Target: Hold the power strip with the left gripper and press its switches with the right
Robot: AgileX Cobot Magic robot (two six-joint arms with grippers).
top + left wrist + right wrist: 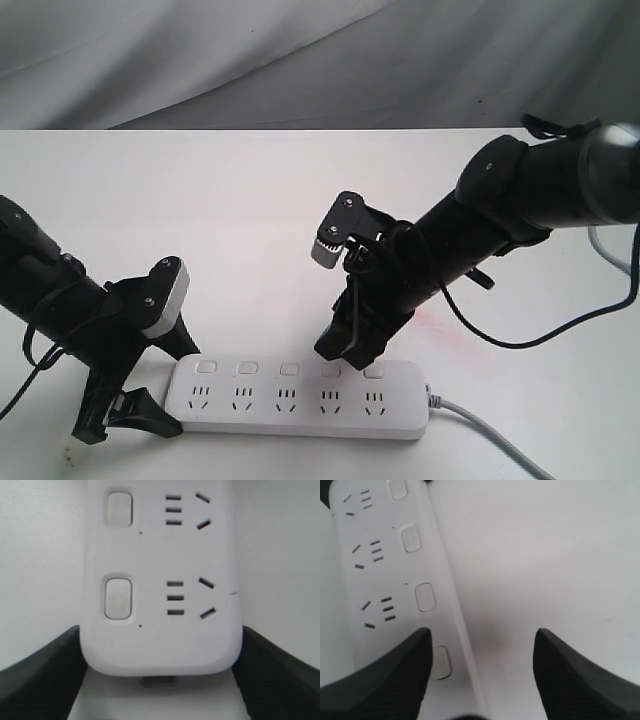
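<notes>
Power strip (pixel 300 405) lies flat along the near edge of the worktop (pixel 250 220), long axis parallel to that edge, cord (pixel 480 420) trailing toward the near right corner. Left gripper (pixel 180 390) is on the strip's left end: jaws look clamped across its width, both sides touching in the wrist view. Right gripper (pixel 348 357) sits over the cord end of the switches (pixel 289 368), jaws spread, gripping nothing. One finger (pixel 380 680) overlaps a switch (pixel 442 662); the other hangs over bare worktop past the strip's far side. Press needs a straight drop, I'd say. Can't tell whether the finger touches: that switch is half hidden and the cord end is cut off.
</notes>
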